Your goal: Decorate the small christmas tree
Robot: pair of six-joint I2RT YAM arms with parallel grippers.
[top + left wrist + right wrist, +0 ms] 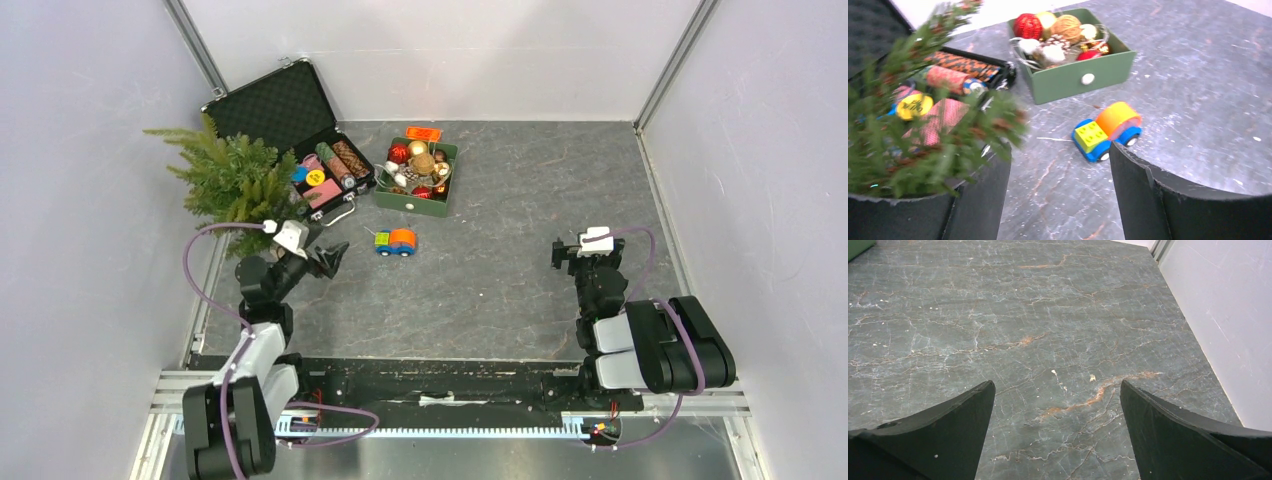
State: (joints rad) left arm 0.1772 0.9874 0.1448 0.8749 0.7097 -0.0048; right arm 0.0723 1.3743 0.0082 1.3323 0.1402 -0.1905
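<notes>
The small green christmas tree (pixel 232 178) stands at the far left of the table; its branches (pixel 913 140) fill the left of the left wrist view, over the left finger. A green box (pixel 419 176) holds several red, gold and white ornaments (pixel 1058 32). My left gripper (pixel 318 258) is open and empty, just right of the tree and near the toy car. My right gripper (pixel 578 250) is open and empty over bare table on the right (pixel 1055 395).
An open black briefcase (pixel 290 120) with rolls and small items stands behind the tree. A blue, yellow and orange toy car (pixel 396 242) sits mid-table, also in the left wrist view (pixel 1105 131). White walls enclose the table.
</notes>
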